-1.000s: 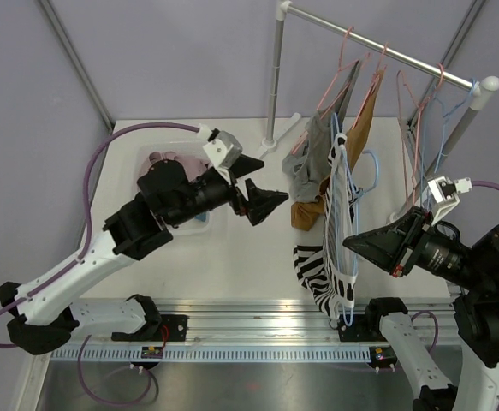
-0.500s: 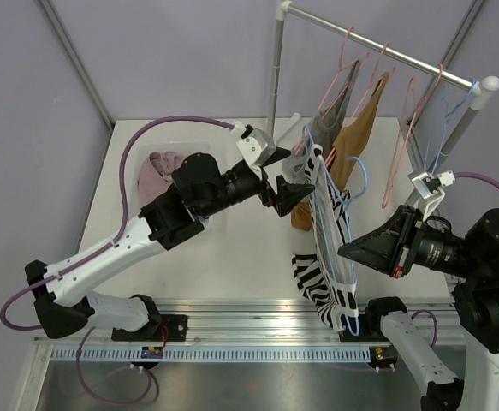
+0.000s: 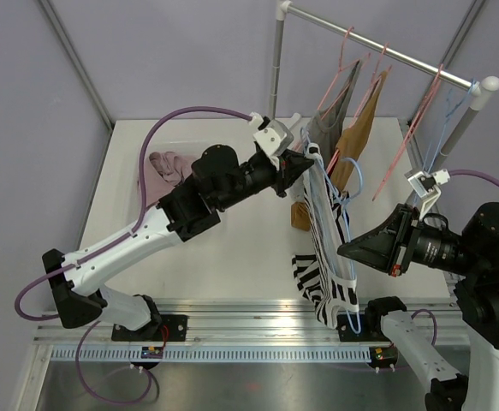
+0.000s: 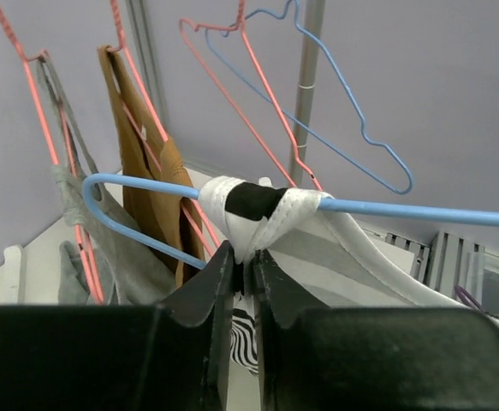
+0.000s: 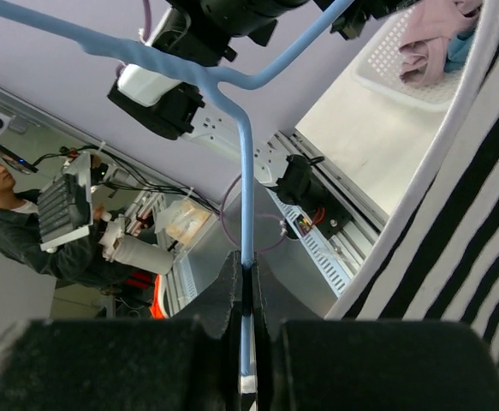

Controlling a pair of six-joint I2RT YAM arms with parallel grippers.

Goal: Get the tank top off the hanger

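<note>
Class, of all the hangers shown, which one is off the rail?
The blue hanger carrying the zebra-striped tank top, gripped by the right gripper; the rest hang on the rail.

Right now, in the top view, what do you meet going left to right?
Pink clothes → left hand → right hand → empty pink hanger → rack's white end cap.

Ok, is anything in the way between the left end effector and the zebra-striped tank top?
Nothing visible. The left end effector pinches the white strap of the tank top where it loops over the blue hanger; the right end effector clamps that hanger's wire.
</note>
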